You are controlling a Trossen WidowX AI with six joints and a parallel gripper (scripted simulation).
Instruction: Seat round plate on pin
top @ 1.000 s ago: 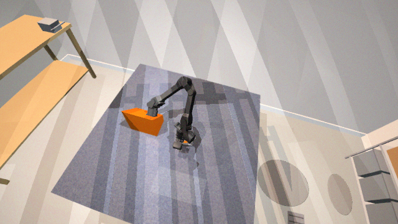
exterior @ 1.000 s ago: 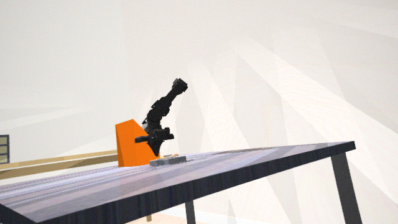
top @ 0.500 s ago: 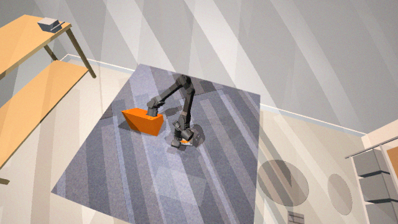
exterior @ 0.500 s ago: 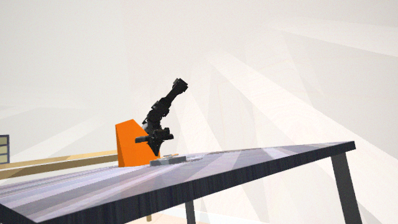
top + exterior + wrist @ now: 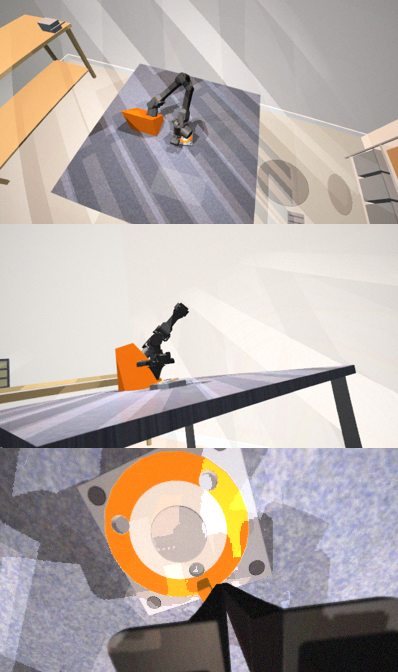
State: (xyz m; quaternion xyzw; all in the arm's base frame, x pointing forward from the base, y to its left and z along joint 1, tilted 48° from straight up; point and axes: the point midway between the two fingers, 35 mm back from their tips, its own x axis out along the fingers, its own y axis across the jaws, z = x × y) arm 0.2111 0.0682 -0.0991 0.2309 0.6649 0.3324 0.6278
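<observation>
Orange plate point(image 5: 170, 523) on the grey base point(image 5: 95, 495) in the upper middle of the wrist view, post point(image 5: 177, 528) through its centre, gripper point(image 5: 220, 590) below it, jaws pressed together on nothing, tips at the plate's tab point(image 5: 204, 585)

Plate point(image 5: 150, 493) reads as smooth orange plastic, glossy enough to throw yellow highlights along one side. Inside the plate's ring, the post point(image 5: 177, 528) looks like pale polished metal with soft reflections. Under the plate, the base point(image 5: 97, 508) is flat grey, matt, metal-like. Just below the plate the gripper point(image 5: 222, 598) shows dark, satin plastic, fingers pressed together. Around the base the table point(image 5: 325, 498) is a speckled, grainy bluish-grey, matt surface.
</observation>
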